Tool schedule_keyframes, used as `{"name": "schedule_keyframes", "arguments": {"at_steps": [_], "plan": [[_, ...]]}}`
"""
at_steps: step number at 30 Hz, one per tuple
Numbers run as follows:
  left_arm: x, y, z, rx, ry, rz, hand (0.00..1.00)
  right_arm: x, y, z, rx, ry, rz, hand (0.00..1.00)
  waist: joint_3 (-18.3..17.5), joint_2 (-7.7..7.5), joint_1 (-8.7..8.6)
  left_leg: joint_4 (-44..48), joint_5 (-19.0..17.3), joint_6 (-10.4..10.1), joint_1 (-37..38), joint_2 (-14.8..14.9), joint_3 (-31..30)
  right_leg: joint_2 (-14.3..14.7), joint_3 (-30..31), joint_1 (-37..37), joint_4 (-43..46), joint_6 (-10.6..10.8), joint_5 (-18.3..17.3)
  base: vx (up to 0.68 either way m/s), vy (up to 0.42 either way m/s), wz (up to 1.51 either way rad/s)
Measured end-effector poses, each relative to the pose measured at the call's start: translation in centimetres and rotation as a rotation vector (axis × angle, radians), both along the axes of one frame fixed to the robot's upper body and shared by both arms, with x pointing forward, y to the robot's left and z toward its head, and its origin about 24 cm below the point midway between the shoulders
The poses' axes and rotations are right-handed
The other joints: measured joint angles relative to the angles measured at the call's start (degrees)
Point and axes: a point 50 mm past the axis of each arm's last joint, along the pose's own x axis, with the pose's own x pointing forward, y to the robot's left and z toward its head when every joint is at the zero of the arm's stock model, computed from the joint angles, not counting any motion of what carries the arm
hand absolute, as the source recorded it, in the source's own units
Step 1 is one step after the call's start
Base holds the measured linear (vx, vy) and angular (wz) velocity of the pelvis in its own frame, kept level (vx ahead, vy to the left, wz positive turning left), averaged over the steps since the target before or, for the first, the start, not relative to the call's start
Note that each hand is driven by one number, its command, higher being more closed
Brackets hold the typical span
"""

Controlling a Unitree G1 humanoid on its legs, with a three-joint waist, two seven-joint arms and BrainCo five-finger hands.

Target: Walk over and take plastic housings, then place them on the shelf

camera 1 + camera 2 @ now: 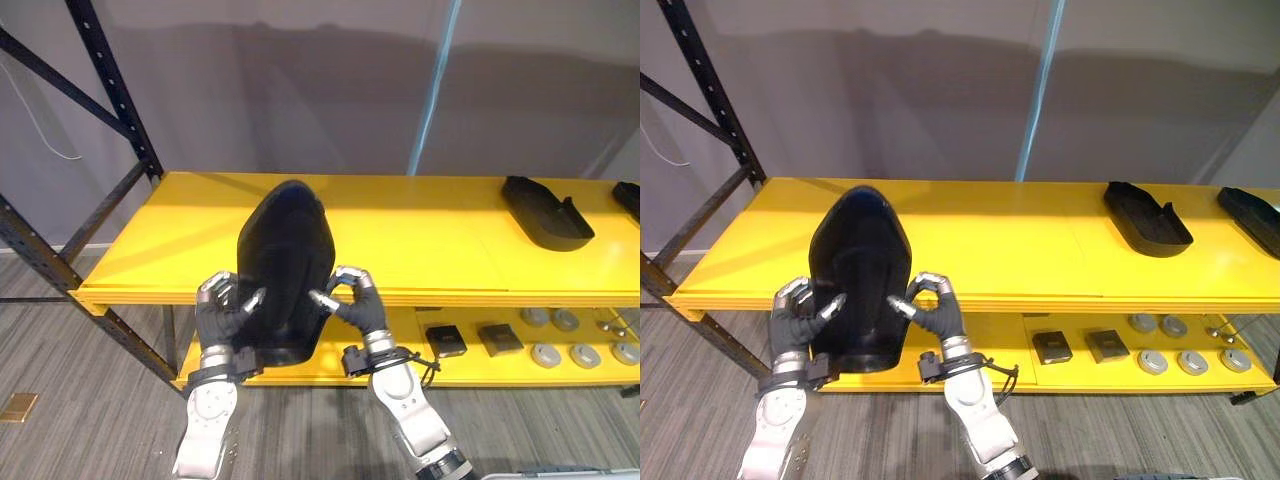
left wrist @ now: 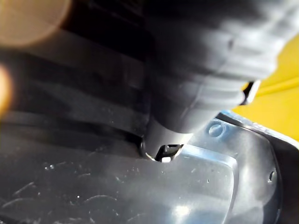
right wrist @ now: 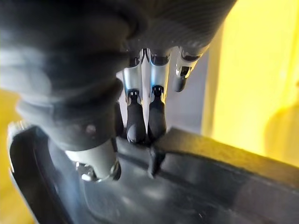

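Observation:
Both hands hold a large black plastic housing (image 1: 285, 265) tilted upright over the front edge of the yellow shelf (image 1: 420, 235). My left hand (image 1: 222, 308) has its fingers curled on the housing's left edge. My right hand (image 1: 357, 300) rests against the right edge with thumb and fingers spread. In the right wrist view its dark-tipped fingers (image 3: 136, 127) hook over the housing's rim (image 3: 210, 163). The housing's glossy inner face (image 2: 117, 186) lies close under my left hand in the left wrist view.
Two more black housings (image 1: 545, 212) (image 1: 1250, 215) lie on the shelf's right part. The lower shelf carries small black boxes (image 1: 445, 340) and grey discs (image 1: 560, 340). A black rack upright (image 1: 110, 90) with diagonal braces stands at the left. A grey wall is behind.

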Motion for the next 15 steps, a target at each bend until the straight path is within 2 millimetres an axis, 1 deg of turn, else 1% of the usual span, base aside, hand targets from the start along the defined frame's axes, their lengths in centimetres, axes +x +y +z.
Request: {"name": "schedule_keyframes", "arguments": {"at_steps": [1,2,3,4,5,6,8,9,11,12,13,14,15], "plan": [[0.5,0.0,0.2,-0.008,-0.004,0.035,1.00,0.0,-0.7,0.9,0.045,-0.029,-0.026,0.00,0.01,0.02,-0.49,-0.13,0.00,0.00,0.12,0.03,0.01,0.11,-0.01,0.28,-0.49,-0.04,0.12,0.00,0.000,0.00],[0.8,0.1,0.4,-0.017,-0.005,0.070,1.00,-0.1,-1.4,1.7,0.080,-0.059,-0.053,0.00,0.01,0.02,-0.64,-0.41,0.01,-0.01,0.24,0.09,0.11,0.27,0.10,0.38,-0.90,-0.21,0.28,-0.03,0.009,-0.10],[1.2,0.4,0.6,-0.025,-0.006,0.119,1.00,-0.3,-2.5,2.7,0.126,-0.103,-0.094,0.00,0.02,0.04,-0.64,-0.82,0.04,-0.06,0.39,0.23,0.57,0.50,0.37,0.42,-1.43,-0.33,0.49,-0.03,0.007,-0.14],[1.3,0.7,0.7,-0.035,-0.007,0.143,1.00,-0.4,-3.0,3.2,0.146,-0.124,-0.116,0.00,0.03,0.05,-0.71,-1.08,0.08,-0.11,0.54,0.29,0.77,0.59,0.52,0.40,-1.55,-0.36,0.54,-0.03,0.007,-0.16],[1.5,1.3,0.9,-0.054,-0.010,0.193,1.00,-0.6,-4.2,3.9,0.198,-0.164,-0.151,0.00,0.03,0.06,-1.14,-1.38,0.13,-0.20,0.74,0.34,0.89,0.76,0.89,0.54,-1.85,-0.39,0.59,-0.03,0.005,-0.09],[1.7,1.6,1.0,-0.065,-0.012,0.218,1.00,-0.8,-4.7,4.3,0.224,-0.183,-0.166,0.00,0.03,0.07,-1.43,-1.51,0.14,-0.20,0.81,0.37,0.96,0.82,0.95,0.56,-1.97,-0.38,0.60,-0.03,0.004,-0.10],[1.8,2.8,1.6,-0.088,-0.032,0.286,1.00,-1.4,-6.5,5.2,0.288,-0.244,-0.216,0.00,0.04,0.09,-2.42,-2.00,0.16,-0.24,0.93,0.51,1.54,1.06,1.50,0.32,-2.13,-0.41,0.63,-0.02,0.000,-0.12],[2.0,3.0,1.9,-0.092,-0.041,0.299,1.00,-1.8,-7.4,5.2,0.310,-0.257,-0.237,0.00,0.05,0.10,-2.68,-2.16,0.16,-0.24,1.00,0.57,1.94,1.16,1.68,0.28,-2.28,-0.42,0.67,-0.01,0.000,-0.16],[2.8,3.3,2.8,-0.087,-0.064,0.303,1.00,-2.8,-9.6,4.0,0.358,-0.235,-0.303,0.00,0.07,0.14,-3.65,-2.80,0.15,-0.24,1.32,0.67,2.68,1.42,2.38,0.11,-2.48,-0.43,0.69,-0.01,0.001,-0.17],[3.0,3.4,3.0,-0.091,-0.068,0.300,1.00,-3.0,-10.0,3.5,0.363,-0.216,-0.317,0.00,0.07,0.14,-3.91,-3.07,0.15,-0.25,1.43,0.71,2.84,1.52,2.82,0.01,-2.65,-0.46,0.81,-0.01,0.006,-0.30],[3.5,3.6,3.5,-0.107,-0.078,0.290,1.00,-3.5,-10.9,2.2,0.362,-0.169,-0.352,0.00,0.09,0.17,-4.28,-3.45,0.11,-0.30,1.34,0.82,3.97,1.79,3.67,-0.39,-3.23,-0.34,1.38,-0.02,0.012,-0.36],[4.2,3.9,4.0,-0.132,-0.082,0.272,1.00,-4.1,-11.6,0.8,0.341,-0.117,-0.384,0.00,0.14,0.25,-5.08,-3.47,0.05,-0.38,0.69,0.83,4.43,1.94,4.38,-1.19,-3.49,-0.40,1.70,-0.03,0.013,-0.35],[4.6,4.0,4.3,-0.143,-0.086,0.264,1.00,-4.5,-11.9,0.2,0.327,-0.090,-0.394,0.00,0.21,0.35,-5.56,-3.47,0.05,-0.38,0.27,0.84,4.75,1.99,4.66,-1.70,-3.56,-0.44,1.89,-0.04,0.018,-0.27]]}}
